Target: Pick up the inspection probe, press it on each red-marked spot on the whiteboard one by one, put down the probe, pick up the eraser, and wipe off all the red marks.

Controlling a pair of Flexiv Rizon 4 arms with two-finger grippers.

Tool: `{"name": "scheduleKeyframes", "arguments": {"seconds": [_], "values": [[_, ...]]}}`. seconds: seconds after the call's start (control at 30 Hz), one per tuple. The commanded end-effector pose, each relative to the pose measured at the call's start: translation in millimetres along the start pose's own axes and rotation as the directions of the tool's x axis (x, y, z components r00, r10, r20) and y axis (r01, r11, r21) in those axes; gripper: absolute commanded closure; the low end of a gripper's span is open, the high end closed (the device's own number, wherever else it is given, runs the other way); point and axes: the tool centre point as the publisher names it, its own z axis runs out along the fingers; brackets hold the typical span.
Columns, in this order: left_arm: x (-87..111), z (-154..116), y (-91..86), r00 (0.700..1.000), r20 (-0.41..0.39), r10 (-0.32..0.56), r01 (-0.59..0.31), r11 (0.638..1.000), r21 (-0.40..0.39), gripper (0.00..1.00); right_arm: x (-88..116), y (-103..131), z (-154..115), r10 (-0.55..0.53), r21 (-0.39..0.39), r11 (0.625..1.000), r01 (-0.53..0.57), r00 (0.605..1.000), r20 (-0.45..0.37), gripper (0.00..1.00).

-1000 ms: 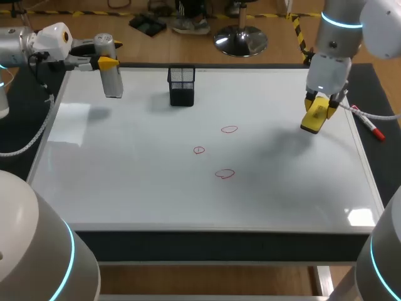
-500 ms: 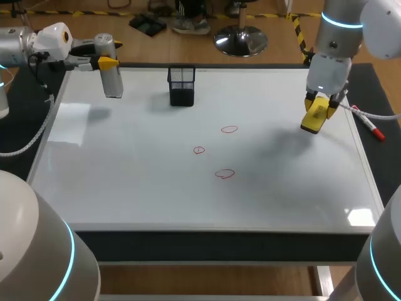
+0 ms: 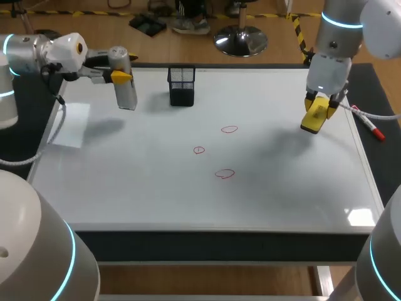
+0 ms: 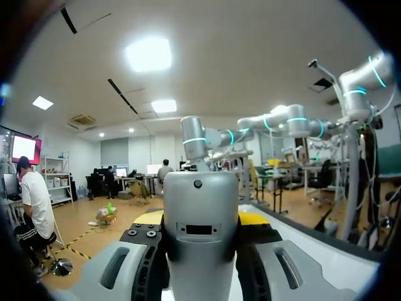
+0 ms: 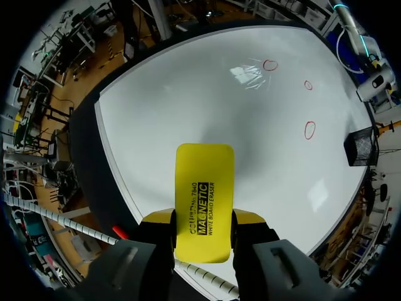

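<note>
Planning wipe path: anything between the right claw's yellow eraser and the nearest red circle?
Nothing. Head view shows bare whiteboard from the yellow rectangular eraser to the hand-drawn red circle.

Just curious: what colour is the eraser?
The eraser is yellow, clearest in the right wrist view.

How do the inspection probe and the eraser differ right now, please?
The inspection probe is a grey cylinder; the eraser is a flat yellow block. The probe hangs roughly upright over the whiteboard's far left; the eraser tilts over its right side. Both are gripped: the probe by the left hand, the eraser by the right hand.
</note>
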Motion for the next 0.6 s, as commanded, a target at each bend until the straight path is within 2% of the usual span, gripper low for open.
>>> {"name": "scheduleKeyframes", "arguments": {"seconds": [0.03, 0.13, 0.33, 0.6], "values": [[20.3, 28.6, -4.1, 0.998, 0.057, 0.007, -0.006, 1.0, -0.003, 1.0, 0.3, -0.4, -0.8, -0.001, 0.002, 1.0, 0.001, 1.0, -0.002, 1.0], [30.3, 45.6, -5.3, 0.998, 0.054, 0.024, -0.024, 1.0, -0.014, 1.0, 0.3, -0.4, -0.8, -0.001, 0.002, 1.0, 0.001, 1.0, -0.002, 1.0], [45.6, 83.3, -2.5, 1.0, 0.014, 0.01, -0.011, 1.0, 0.017, 1.0, 0.3, -0.4, -0.8, -0.001, 0.002, 1.0, 0.001, 1.0, -0.002, 1.0], [55.8, 117.1, 6.4, 0.999, 0.032, -0.036, 0.035, 0.999, 0.031, 1.0, 0.3, -0.4, -0.8, -0.001, 0.002, 1.0, 0.001, 1.0, -0.002, 1.0]]}}
